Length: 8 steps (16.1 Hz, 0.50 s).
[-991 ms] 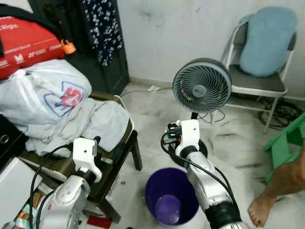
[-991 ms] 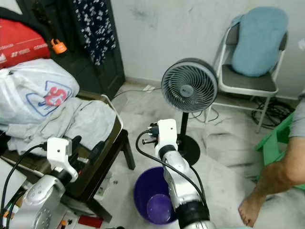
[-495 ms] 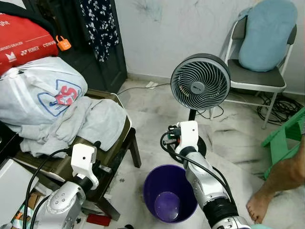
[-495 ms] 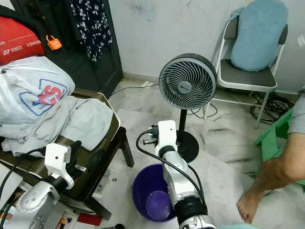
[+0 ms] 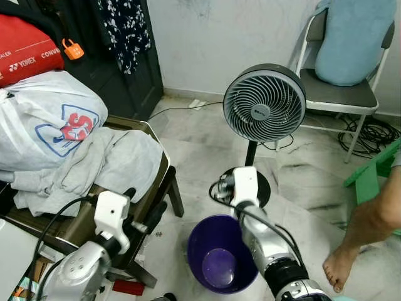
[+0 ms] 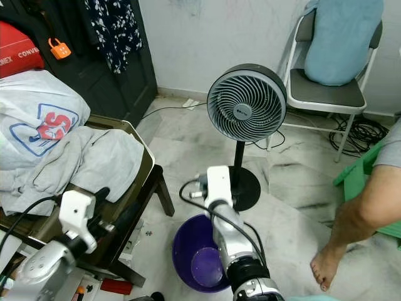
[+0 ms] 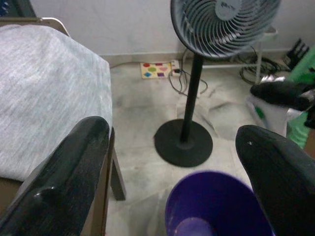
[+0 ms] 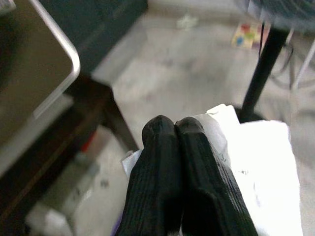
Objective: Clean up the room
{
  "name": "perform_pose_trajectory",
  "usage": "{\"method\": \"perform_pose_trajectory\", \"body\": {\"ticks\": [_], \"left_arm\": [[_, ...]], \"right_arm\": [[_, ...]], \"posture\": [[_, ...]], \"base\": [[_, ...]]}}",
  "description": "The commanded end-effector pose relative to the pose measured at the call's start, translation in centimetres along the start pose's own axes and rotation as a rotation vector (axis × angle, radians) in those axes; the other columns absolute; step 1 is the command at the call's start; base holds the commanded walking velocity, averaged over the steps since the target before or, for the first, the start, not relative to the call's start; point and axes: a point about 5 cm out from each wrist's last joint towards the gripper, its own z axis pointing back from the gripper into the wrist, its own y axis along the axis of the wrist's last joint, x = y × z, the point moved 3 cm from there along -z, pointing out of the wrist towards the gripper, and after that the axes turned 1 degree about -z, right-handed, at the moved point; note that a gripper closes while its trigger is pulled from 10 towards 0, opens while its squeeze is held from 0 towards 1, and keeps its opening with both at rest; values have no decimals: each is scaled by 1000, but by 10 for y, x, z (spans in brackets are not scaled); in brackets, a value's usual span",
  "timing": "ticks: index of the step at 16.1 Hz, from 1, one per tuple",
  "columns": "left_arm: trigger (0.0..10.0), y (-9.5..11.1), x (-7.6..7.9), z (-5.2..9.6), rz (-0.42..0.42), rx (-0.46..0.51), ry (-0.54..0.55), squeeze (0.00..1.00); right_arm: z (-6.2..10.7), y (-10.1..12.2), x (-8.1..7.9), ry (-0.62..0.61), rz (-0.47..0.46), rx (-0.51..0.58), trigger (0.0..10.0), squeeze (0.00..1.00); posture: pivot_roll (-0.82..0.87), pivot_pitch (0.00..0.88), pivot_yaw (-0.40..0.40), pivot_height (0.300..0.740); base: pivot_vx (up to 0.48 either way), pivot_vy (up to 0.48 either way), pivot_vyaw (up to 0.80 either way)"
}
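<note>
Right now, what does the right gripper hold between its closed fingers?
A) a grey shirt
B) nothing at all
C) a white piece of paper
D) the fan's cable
C: in the right wrist view the right gripper has its black fingers pressed together on a white piece of paper, above the purple bucket near the fan.

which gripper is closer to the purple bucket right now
Right. The right gripper, shut on a white paper, hangs just above the purple bucket. The left gripper is open, off to the bucket's left beside the chair.
</note>
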Motion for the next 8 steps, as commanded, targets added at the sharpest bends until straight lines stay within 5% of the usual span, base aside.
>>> {"method": "perform_pose_trajectory", "body": {"ticks": [1, 4, 8], "left_arm": [[10000, 0, -1, 6, -16, -15, -4, 0], [10000, -4, -4, 17, -32, -54, -19, 0], [10000, -7, -14, 31, -51, -92, -11, 0]], "right_arm": [[-1, -8, -6, 5, -10, -52, 10000, 0], [-4, -17, -18, 13, 5, -108, 10000, 0], [1, -43, -10, -94, -8, -259, 10000, 0]], "posture": [[78, 175, 83, 740], [100, 198, 101, 740], [130, 224, 112, 740]], "base": [[0, 0, 0], [0, 0, 0], [0, 0, 0]]}}
